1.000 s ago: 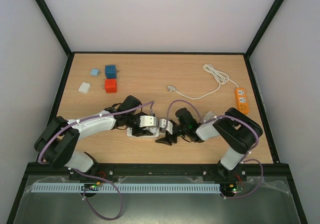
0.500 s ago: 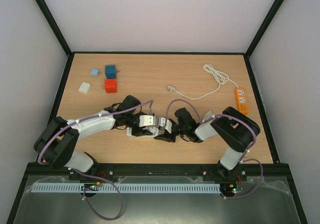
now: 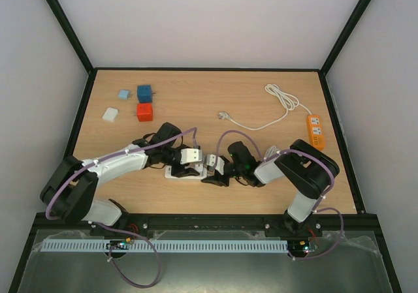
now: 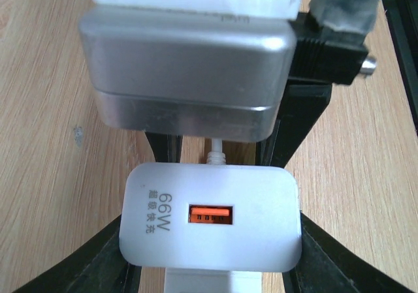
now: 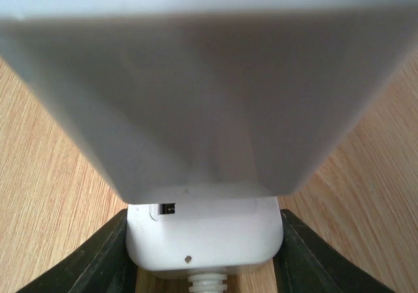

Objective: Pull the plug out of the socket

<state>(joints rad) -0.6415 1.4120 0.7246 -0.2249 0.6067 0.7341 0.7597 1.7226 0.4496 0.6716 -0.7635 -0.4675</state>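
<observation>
One white 66W plug (image 4: 210,224) at near-centre table (image 3: 261,198), left end effector (image 3: 189,164) clenched on it, against one white socket (image 5: 204,237). Right end effector (image 3: 212,171) clenched on socket's right end. Far left: one blue cube (image 3: 144,93), one red cube (image 3: 144,112). Right: one orange strip (image 3: 315,131).

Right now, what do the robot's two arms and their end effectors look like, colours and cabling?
The left arm and the right arm each have white link shells and black joint housings. A lavender cable loops along each arm. The left end effector and the right end effector both have plain black fingers. No markings on them are legible.
</observation>
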